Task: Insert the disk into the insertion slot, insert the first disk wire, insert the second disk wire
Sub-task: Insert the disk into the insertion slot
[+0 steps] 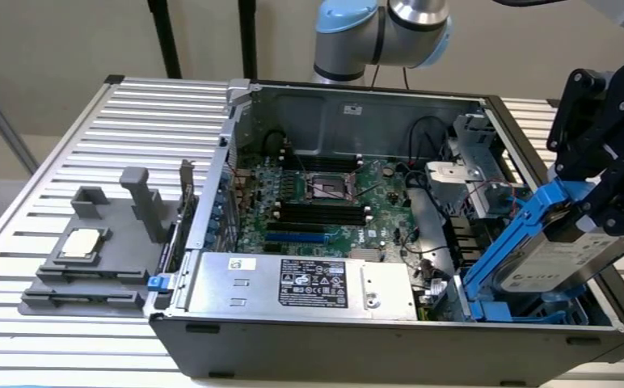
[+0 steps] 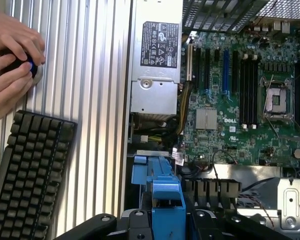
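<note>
End effector (image 1: 598, 212) clamped on tilted disk (image 1: 558, 257), lower end at insertion slot (image 1: 538, 314), wrist view adds keyboard (image 2: 30, 175) on counter (image 2: 95, 100), person's hands (image 2: 12, 60).

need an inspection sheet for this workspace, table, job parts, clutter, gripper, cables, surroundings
surface: slatted metal table carrying an open computer case
job's things: the disk in its blue carrier, tilted over the insertion slot, not lying flat in it
clutter: grey stand on the exterior view's left; keyboard
grippers: gripper shut on the disk
cables: thin wires inside the case near the slot
surroundings: a person's hands on a small device at the table
</note>
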Robot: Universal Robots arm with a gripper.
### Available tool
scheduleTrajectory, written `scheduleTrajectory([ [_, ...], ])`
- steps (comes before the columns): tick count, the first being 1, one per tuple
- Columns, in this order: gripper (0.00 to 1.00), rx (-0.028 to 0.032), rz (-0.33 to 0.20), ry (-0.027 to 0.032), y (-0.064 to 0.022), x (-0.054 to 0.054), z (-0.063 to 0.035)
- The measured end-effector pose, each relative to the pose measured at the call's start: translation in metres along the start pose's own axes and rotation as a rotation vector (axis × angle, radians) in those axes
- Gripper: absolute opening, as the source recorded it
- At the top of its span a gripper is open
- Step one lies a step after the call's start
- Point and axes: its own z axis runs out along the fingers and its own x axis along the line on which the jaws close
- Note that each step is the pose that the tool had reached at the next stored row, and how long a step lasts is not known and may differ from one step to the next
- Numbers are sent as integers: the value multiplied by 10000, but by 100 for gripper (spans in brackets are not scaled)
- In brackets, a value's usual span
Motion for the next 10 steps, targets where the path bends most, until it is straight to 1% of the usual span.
scheduleTrajectory([
  [4, 32, -7, -1, -9, -5, 1, 13],
  [10, 32, -14, -2, -55, -12, 1, 19],
])
